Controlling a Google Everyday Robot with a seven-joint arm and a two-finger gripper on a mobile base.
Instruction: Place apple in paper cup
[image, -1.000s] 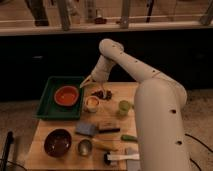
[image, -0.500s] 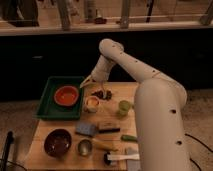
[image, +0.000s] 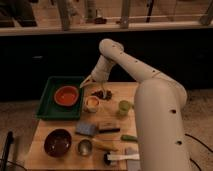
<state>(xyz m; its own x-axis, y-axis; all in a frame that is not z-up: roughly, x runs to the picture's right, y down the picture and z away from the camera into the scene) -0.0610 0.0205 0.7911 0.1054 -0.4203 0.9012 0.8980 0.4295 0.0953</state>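
Nothing has shifted; small white paper cup (image: 91, 108) stands upright mid-frame, mouth up, holding round orange-yellow apple (image: 91, 102); gripper (image: 88, 83) hovers above-left, its grip impossible to tell.

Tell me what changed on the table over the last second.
Nothing visibly moved. The gripper hangs over the green tray at its right corner, up and left of the paper cup, as before. The orange bowl, light green cup and dark bowl kept their places too.
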